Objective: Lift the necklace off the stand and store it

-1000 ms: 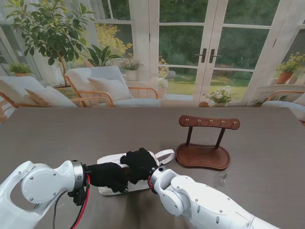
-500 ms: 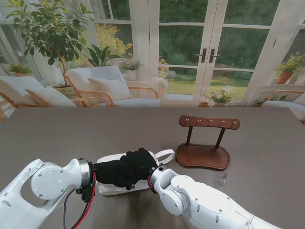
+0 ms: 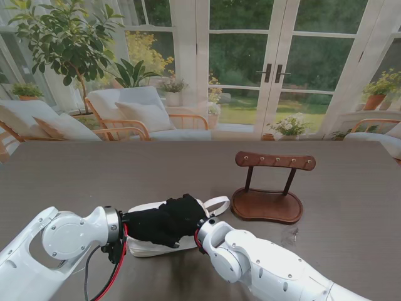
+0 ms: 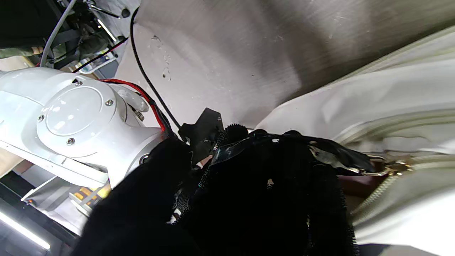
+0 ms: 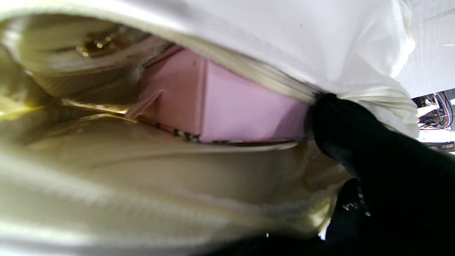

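Both gloved hands now meet over the white pouch (image 3: 147,248): within 1 second the left hand (image 3: 145,227) has slid right to overlap the right hand (image 3: 183,213), suggesting stowing is under way. Neither hand's grip can be told, though a right fingertip (image 5: 341,121) hooks the zipper edge, baring a pink box-like item inside. No necklace shows; the wooden stand (image 3: 269,188) hangs bare.

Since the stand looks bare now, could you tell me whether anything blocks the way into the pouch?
Nothing visible does: the white pouch gapes open in the right wrist view, a pink box-like item inside exposed. Both hands, left hand and right hand, cover it; the necklace isn't discernible.
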Tool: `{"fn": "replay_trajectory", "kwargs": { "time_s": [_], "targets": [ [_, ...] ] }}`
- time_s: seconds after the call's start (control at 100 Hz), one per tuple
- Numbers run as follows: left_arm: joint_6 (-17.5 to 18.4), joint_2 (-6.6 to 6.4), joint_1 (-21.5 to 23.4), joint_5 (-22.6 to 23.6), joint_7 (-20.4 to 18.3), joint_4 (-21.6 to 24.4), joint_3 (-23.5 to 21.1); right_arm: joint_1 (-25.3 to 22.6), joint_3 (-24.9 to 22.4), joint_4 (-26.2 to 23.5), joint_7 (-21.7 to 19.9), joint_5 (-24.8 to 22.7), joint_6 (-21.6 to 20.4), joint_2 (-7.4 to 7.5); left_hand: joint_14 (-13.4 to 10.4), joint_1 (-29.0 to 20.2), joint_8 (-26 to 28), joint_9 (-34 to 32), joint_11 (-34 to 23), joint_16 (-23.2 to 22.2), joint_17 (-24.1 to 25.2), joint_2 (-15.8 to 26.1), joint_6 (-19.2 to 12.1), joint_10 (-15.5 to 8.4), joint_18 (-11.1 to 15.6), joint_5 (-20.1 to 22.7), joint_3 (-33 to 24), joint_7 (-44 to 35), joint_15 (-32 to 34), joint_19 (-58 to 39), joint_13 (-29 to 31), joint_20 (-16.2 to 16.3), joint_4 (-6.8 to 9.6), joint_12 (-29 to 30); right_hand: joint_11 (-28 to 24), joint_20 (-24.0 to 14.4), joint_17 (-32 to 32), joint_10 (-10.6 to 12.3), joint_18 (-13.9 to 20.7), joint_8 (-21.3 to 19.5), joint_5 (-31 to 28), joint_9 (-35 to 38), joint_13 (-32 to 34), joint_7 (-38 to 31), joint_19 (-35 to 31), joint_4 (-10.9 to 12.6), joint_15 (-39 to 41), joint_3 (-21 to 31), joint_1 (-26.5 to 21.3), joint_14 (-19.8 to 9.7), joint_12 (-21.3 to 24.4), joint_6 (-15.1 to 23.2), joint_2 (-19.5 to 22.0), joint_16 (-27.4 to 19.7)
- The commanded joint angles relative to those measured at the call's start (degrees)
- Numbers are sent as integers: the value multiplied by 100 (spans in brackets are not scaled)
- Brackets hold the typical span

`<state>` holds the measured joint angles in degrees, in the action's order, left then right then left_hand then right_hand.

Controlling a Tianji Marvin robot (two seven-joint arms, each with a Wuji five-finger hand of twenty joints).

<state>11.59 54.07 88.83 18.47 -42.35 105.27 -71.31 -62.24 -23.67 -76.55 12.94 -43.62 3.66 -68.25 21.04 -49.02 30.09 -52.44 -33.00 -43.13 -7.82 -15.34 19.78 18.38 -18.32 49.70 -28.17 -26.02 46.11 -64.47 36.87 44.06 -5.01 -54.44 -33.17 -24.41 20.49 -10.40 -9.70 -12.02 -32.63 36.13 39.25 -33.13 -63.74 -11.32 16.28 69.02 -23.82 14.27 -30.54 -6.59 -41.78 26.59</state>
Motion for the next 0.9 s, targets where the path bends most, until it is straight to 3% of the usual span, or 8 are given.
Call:
{"fn": "replay_trajectory", "kwargs": {
  "time_s": [0.0, 0.18, 0.3, 0.48, 0.58, 0.65, 0.73, 0.89],
  "targets": [
    [65, 69, 271, 81, 34, 201, -150, -454, 316, 451, -509, 38, -80, 62, 37, 692, -457, 654, 857, 310, 405, -331, -495, -335, 111, -641, -487, 1223, -1130, 924, -515, -289, -3, 622, -692, 148, 593, 609, 671, -54, -1007, 808, 1915, -427, -123, 347, 2620, 764, -271, -1404, -168, 325, 250, 490],
    [205, 94, 699, 262, 176, 386, -586, -461, 280, 397, -538, -1, -72, 93, -7, 1114, -994, 1091, 1876, 753, 611, -678, -307, -250, 133, -1368, -275, 1881, -2113, 1880, -912, -373, -64, 1747, -654, 157, 451, 602, 513, -44, -870, 728, 1791, -383, -43, 353, 2604, 762, -74, -1282, -157, 301, 32, 497],
    [282, 90, 852, 315, 169, 442, -771, -444, 284, 378, -536, -69, -70, 112, -1, 1238, -1120, 1157, 2088, 866, 637, -810, -329, -265, 134, -1524, -218, 1956, -2374, 2076, -971, -350, -72, 1992, -619, 159, 347, 621, 410, -39, -725, 656, 1648, -348, 41, 327, 2557, 690, 37, -1208, -152, 303, -189, 496],
    [456, 102, 1119, 424, 247, 550, -1084, -439, 273, 375, -519, -123, -104, 133, 20, 1224, -1092, 1095, 2129, 906, 613, -874, -1071, -288, 98, -1340, -166, 1816, -2487, 2176, -918, -336, -73, 2046, -572, 143, 214, 620, 269, -45, -538, 511, 1443, -326, 164, 289, 2420, 584, 168, -1104, -154, 346, -447, 461],
    [564, 127, 1311, 485, 376, 641, -1303, -440, 263, 376, -521, -145, -148, 150, 32, 1103, -805, 957, 2062, 891, 539, -949, -1666, -338, 57, -855, -220, 1368, -2501, 2231, -822, -281, -75, 1990, -561, 130, 178, 626, 249, -45, -459, 475, 1388, -312, 212, 271, 2354, 540, 229, -1082, -155, 380, -553, 442],
    [594, 138, 1430, 481, 411, 723, -1452, -440, 255, 372, -530, -154, -168, 160, 51, 1070, -643, 915, 2039, 901, 535, -999, -1828, -367, 20, -544, -246, 1136, -2525, 2269, -822, -267, -81, 1960, -547, 123, 158, 615, 233, -44, -396, 446, 1356, -298, 244, 252, 2317, 498, 301, -1066, -152, 380, -632, 433],
    [651, 141, 1525, 516, 424, 787, -1594, -437, 248, 366, -547, -157, -185, 169, 53, 1147, -559, 924, 2057, 945, 506, -1103, -1771, -395, -14, -514, -242, 1089, -2587, 2322, -812, -271, -87, 1961, -523, 120, 98, 607, 197, -37, -278, 374, 1283, -266, 298, 222, 2275, 418, 439, -1038, -148, 376, -698, 425],
    [653, 148, 1592, 482, 427, 764, -1731, -450, 205, 325, -566, -173, -220, 192, 93, 1455, -883, 1035, 2192, 1123, 500, -1231, -1217, -390, -67, -1120, -165, 1739, -2816, 2559, -883, -293, -99, 2114, -451, 97, -45, 560, 82, -29, -12, 148, 1047, -213, 433, 142, 2163, 188, 803, -916, -129, 371, -843, 406]
  ]
}}
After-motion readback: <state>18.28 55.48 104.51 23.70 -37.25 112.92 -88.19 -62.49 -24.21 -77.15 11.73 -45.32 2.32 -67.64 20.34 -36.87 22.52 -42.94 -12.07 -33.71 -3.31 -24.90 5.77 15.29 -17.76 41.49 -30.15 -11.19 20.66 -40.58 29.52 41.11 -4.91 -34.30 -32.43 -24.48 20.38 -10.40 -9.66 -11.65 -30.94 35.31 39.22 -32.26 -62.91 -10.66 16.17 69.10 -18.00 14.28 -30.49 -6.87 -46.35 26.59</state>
